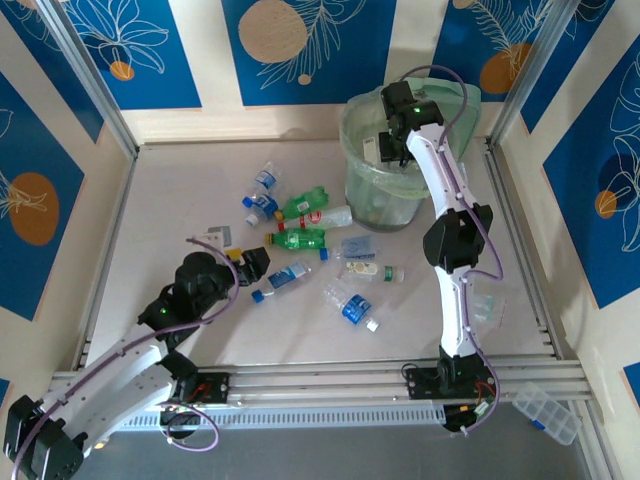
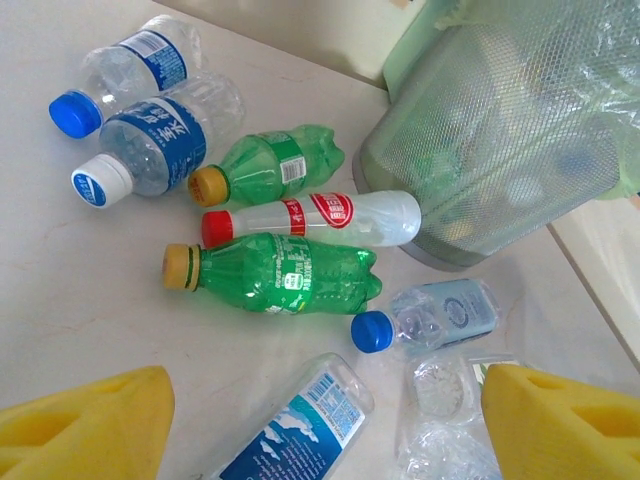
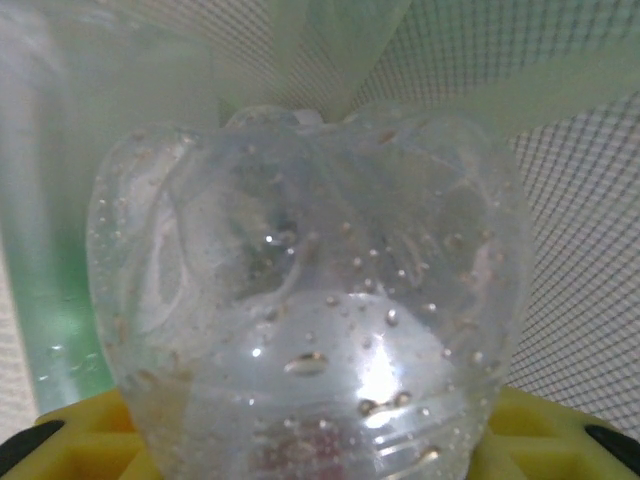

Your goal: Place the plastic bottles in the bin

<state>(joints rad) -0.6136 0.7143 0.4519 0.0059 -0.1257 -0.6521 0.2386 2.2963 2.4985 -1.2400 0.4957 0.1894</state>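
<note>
Right gripper [image 1: 385, 150] pinches 1 clear bottle [image 3: 310, 300] over the bin [image 1: 365, 195], within its rim; a snag on the bag liner [image 2: 585, 70] could hang it up. Left gripper [image 2: 325, 420] gapes empty near the bottles on the table.

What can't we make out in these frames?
- Right wrist: the clear bottle covers the jaws of the right gripper; gripped or loose, cannot tell.
- Left wrist: contents of the bin blur behind its mesh wall and liner.
- Left wrist: the blue-labelled bottle is cut off by the bottom edge.
- Top: print on the white bottle is too small to read.
</note>
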